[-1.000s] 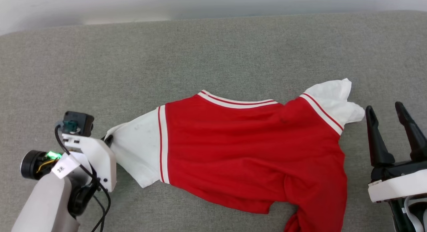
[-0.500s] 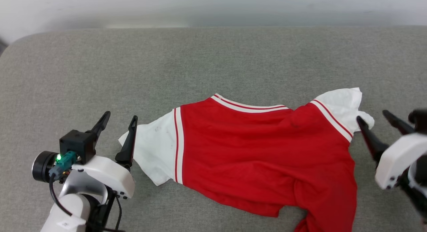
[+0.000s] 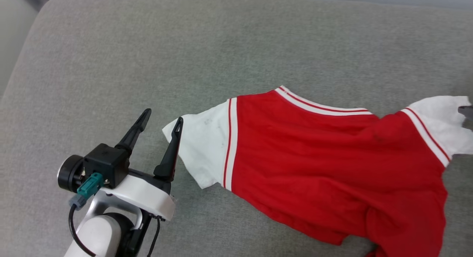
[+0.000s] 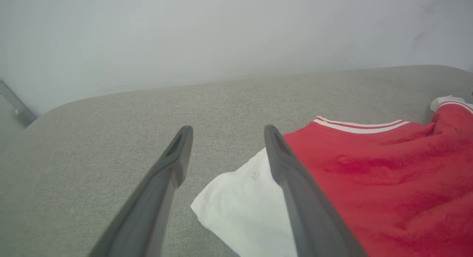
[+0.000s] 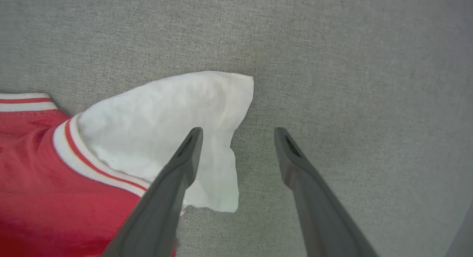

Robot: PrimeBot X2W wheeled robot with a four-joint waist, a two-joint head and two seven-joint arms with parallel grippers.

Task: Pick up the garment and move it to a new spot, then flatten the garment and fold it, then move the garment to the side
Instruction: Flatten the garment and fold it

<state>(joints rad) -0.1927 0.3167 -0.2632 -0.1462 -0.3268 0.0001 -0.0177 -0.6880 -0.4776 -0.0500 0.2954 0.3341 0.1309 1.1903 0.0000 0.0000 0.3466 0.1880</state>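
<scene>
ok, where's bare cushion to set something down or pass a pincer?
Free: the grey cushion strip beyond the garment, and the stretch left of the left pincer. Crowded: the right side, garment spread there, right pincer at its white sleeve.

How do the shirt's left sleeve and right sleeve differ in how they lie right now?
The left sleeve lies flat and smooth, ending in a clean corner; the right sleeve is rumpled and puffed up. The left sleeve carries faint grey marks; the right sleeve looks clean. Both are white, and each joins the red body at a striped seam.
</scene>
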